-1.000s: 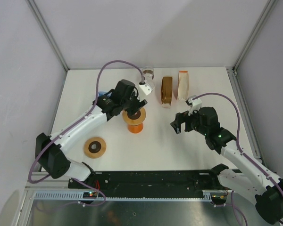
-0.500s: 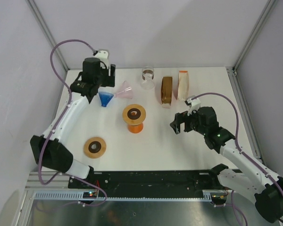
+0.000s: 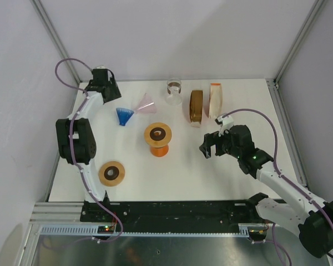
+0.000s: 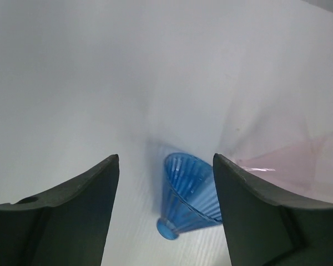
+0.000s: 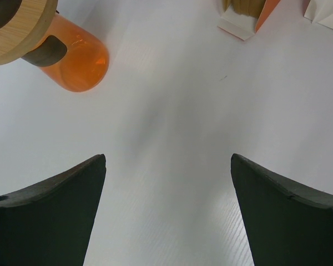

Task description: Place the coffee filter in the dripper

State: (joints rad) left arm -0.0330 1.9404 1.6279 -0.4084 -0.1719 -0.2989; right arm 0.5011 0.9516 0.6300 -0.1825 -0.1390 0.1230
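Note:
Two stacks of coffee filters stand on edge at the back, one brown [image 3: 196, 106] and one white [image 3: 216, 100]. A blue ribbed cone dripper [image 3: 124, 115] lies on its side at the back left, with a pink cone dripper [image 3: 146, 104] beside it. My left gripper [image 3: 108, 88] is at the far back-left corner, open and holding nothing. In the left wrist view the blue dripper [image 4: 188, 194] lies on the table beyond the open left gripper [image 4: 166, 157]. My right gripper [image 3: 207, 145] hovers mid-table, open and empty; the right wrist view shows only bare table between the right gripper [image 5: 167, 157] fingers.
An orange vessel with a wooden ring on top [image 3: 158, 137] stands mid-table, also seen in the right wrist view [image 5: 72, 61]. A loose wooden ring [image 3: 111, 173] lies at the front left. A glass cup [image 3: 174, 90] stands at the back. Walls close in on three sides.
My left arm has swung from over the orange vessel away to the back-left corner, uncovering the blue and pink drippers. The right arm has barely moved.

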